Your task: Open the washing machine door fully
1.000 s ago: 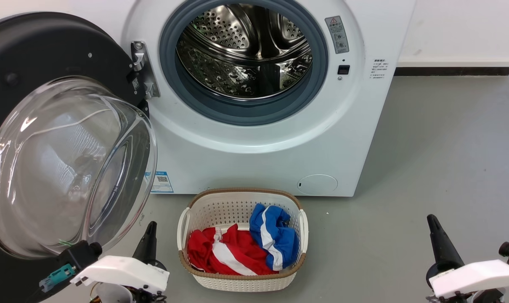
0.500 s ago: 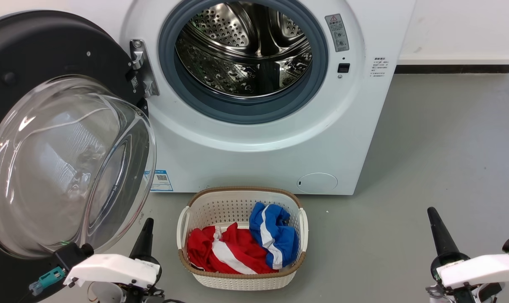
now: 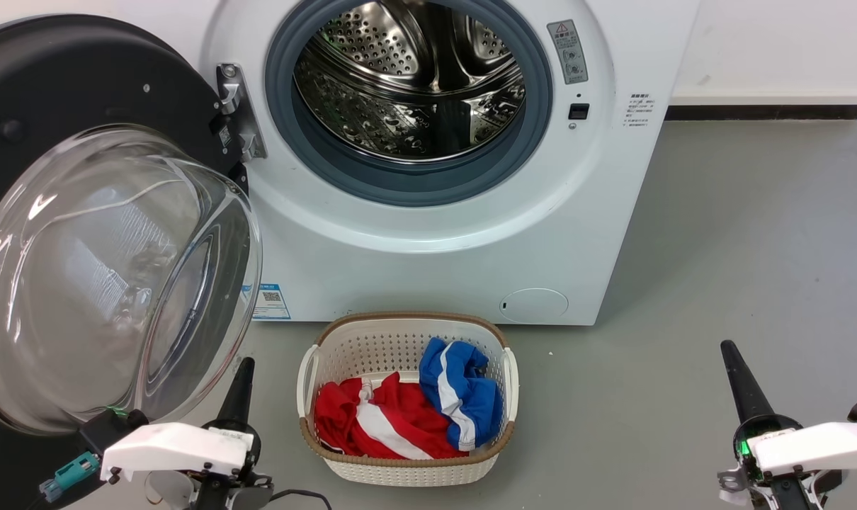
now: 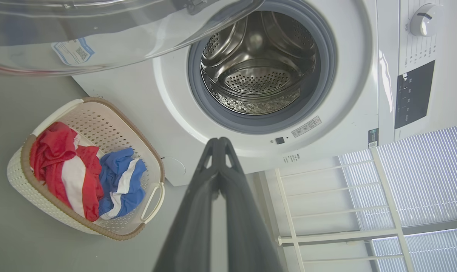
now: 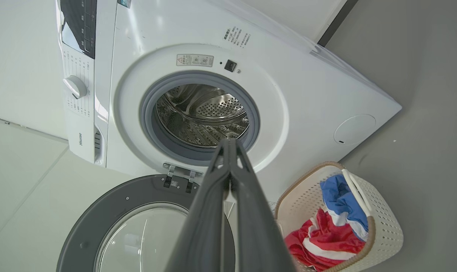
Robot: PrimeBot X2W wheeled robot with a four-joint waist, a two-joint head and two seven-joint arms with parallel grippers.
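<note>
Hanging wide open, the washing machine door (image 3: 60,78) sits at 9 o'clock of the steel drum (image 3: 407,85), held by a metal hinge (image 3: 234,106) at the edge of the grey rubber ring (image 3: 414,188). Its clear glass bowl (image 3: 110,276) bulges out toward the camera. The washing machine (image 3: 435,262) stands on the grey floor (image 3: 719,248) with its opening fully uncovered.

At 2 o'clock of the opening is a grey warning sticker (image 3: 567,53) with a red triangle. A block of small print (image 3: 639,106) further toward 3 o'clock is too fine to read. A blue label (image 3: 271,301) with a QR code sits low at 7 o'clock, and a round cap (image 3: 535,304) at 5 o'clock. In the right wrist view a dial (image 5: 75,87) and a dark control panel (image 5: 77,22) show, with a small brand word (image 5: 80,139) that appears to read Hisense.

At 6 o'clock of the machine, a white laundry basket (image 3: 407,319) holds a red-and-white garment (image 3: 379,425) and a blue-and-white garment (image 3: 464,397).

The left jaws, at 7 o'clock of the head view just below the bowl, are closed and empty, dark fingers (image 4: 198,211) meeting at the tips. The right jaws, at 5 o'clock and well apart from the machine, are likewise closed on nothing, their fingers (image 5: 251,211) pressed together.
</note>
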